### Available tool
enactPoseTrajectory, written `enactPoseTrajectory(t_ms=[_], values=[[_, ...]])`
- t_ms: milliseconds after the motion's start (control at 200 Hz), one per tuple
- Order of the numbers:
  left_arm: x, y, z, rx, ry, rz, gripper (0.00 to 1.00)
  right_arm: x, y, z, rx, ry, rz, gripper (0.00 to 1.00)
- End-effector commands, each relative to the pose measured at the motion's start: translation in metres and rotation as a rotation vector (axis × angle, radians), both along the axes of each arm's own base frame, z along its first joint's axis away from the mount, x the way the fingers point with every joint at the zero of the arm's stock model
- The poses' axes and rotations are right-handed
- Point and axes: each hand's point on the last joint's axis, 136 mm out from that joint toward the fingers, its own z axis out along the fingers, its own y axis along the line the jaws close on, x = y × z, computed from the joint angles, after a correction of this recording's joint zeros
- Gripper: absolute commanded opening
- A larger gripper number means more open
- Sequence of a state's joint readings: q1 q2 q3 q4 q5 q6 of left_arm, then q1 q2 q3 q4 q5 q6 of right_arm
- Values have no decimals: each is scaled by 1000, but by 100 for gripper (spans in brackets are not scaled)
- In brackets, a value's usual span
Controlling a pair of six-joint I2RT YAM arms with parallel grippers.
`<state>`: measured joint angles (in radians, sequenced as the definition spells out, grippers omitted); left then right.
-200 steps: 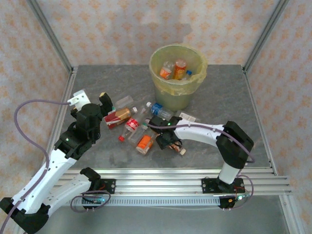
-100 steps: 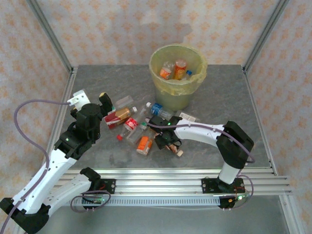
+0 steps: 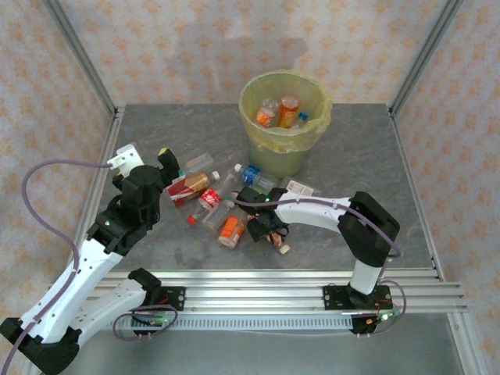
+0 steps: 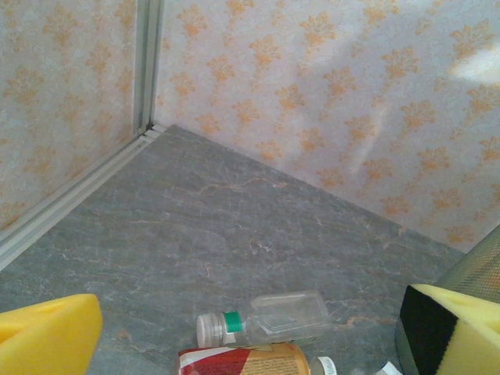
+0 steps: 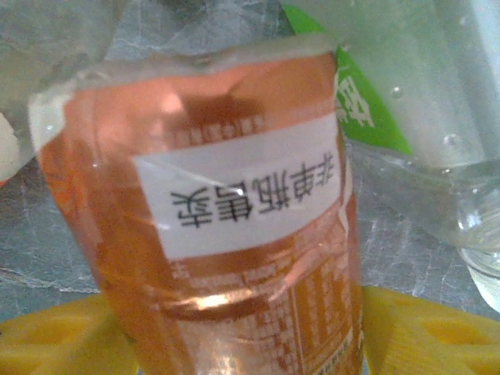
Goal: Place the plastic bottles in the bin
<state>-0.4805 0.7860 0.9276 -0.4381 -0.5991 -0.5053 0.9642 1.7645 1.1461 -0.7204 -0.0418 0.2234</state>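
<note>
The bin [image 3: 306, 144] stands at the back centre with several plastic bottles [image 3: 280, 111] inside. More bottles lie in a heap on the table: a red-labelled one [image 3: 190, 186], a red-capped one [image 3: 208, 200], an orange one [image 3: 230, 230] and a blue-labelled one [image 3: 254, 176]. My right gripper [image 3: 269, 230] is low at the heap's right edge, shut on an orange-brown labelled bottle [image 5: 234, 258] whose pale cap [image 3: 283, 249] sticks out. My left gripper [image 3: 167, 162] hovers open left of the heap, above a clear bottle [image 4: 273, 317].
A green-labelled clear bottle [image 5: 406, 109] lies just behind the held one. Another bottle with a white label [image 3: 301, 188] lies near the bin's foot. Metal frame posts [image 3: 78, 58] and patterned walls enclose the table; rails run along the near edge.
My right gripper has shifted slightly left and nearer with the orange-brown bottle, whose cap end swung left. The left arm has stayed still.
</note>
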Motion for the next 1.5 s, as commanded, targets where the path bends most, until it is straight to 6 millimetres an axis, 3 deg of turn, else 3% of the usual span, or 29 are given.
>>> enactPoseTrajectory(t_ms=[0,265,460,631,831,941,1116,1431,1491], values=[[-2,5,-9,-2,28,20,100,4,2,-2,-19,-24,25,72],[-1,4,-9,-6,25,19,100,7,0,-9,-38,-31,30,79],[0,4,-9,-7,29,16,100,10,-3,-7,-52,-50,30,69],[0,4,-8,-6,27,17,100,11,-6,13,-37,-77,24,57],[1,3,-9,-6,31,16,100,15,-10,53,10,-149,6,45],[1,3,-8,-10,33,10,100,20,-15,85,26,-213,0,37],[1,2,-6,-11,31,8,100,36,-17,149,82,-361,-8,36],[8,-6,-6,-22,36,-21,100,102,-17,341,315,-846,-69,36],[9,-7,-4,-25,36,-27,100,113,-19,363,332,-902,-74,36]])
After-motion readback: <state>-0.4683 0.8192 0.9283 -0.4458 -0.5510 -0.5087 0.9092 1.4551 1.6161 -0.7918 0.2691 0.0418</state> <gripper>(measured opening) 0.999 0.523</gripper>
